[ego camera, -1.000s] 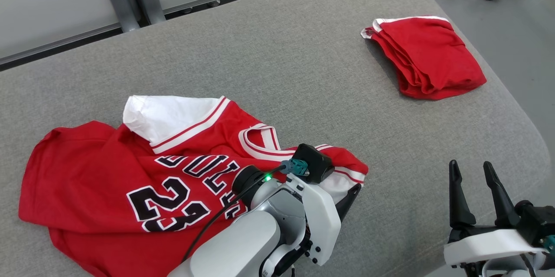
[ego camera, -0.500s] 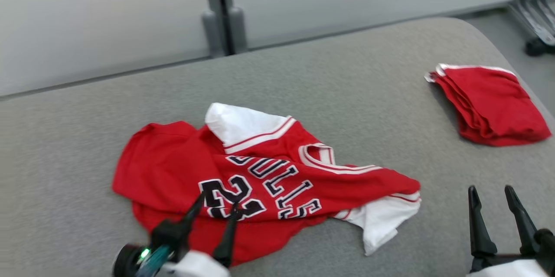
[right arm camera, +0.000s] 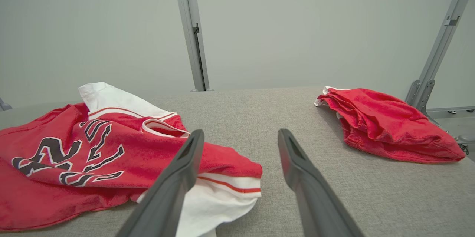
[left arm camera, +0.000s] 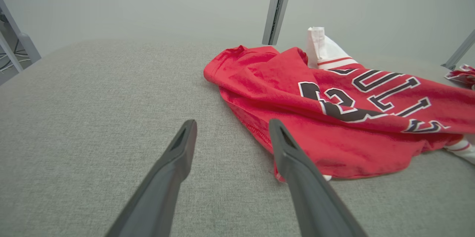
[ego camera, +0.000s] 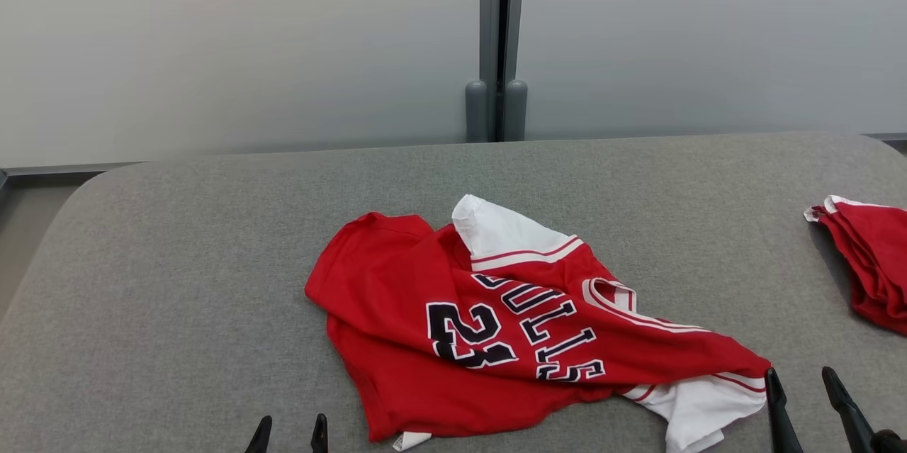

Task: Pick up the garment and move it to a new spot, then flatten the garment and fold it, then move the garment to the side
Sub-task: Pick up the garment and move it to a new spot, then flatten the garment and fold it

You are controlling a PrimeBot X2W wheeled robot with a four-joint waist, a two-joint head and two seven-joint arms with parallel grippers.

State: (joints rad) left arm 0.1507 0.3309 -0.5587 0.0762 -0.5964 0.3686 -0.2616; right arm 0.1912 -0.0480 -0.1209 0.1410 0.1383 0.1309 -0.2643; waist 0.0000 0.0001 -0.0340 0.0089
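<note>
From the head, a crumpled red knit jersey (ego camera: 397,325) with white trim and black "23" lettering lies near the middle of the grey, felt-like counter (ego camera: 177,283), whose corners are rounded. A folded red cloth pile (ego camera: 875,261) sits well apart at the right, cut off by the frame. The dark pointed tips of the left tool (ego camera: 291,432) and right tool (ego camera: 799,386) poke up from the bottom edge, the right one just beside the jersey's white sleeve end. A grey metal post (ego camera: 496,35) splits the pale wall panels behind.

The left wrist view adds the close grain: the counter's coarse weave, the jersey's soft nap and its stitched hem. The left tool's two tapered fingers stand wide apart over bare counter, gripping nothing, one finger crossing in front of the hem.

The right wrist view shows the pile whole, a stack of layered folds with a white edge. The right tool is spread just as wide and is empty; the finger on that view's left overlaps the jersey's white, red-striped band.
</note>
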